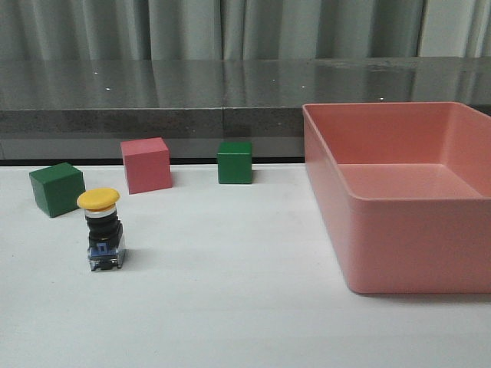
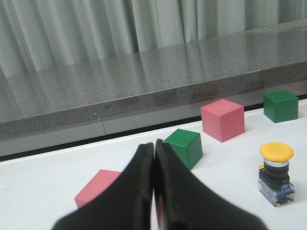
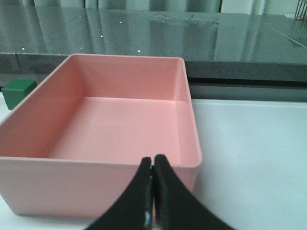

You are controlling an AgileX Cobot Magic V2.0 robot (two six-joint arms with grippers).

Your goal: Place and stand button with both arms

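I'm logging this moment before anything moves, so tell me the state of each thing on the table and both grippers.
button: upright on its base, yellow cap up, untouched
pink bin: open, empty
pink cube: resting flat on the table
second pink cube: flat on the table, partly hidden
left green cube: resting flat
right green cube: resting flat
left gripper: shut, empty
right gripper: shut, empty

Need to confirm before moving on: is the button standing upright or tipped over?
Upright: the button rests on its clear-blue base, yellow cap on top, with nothing touching it.
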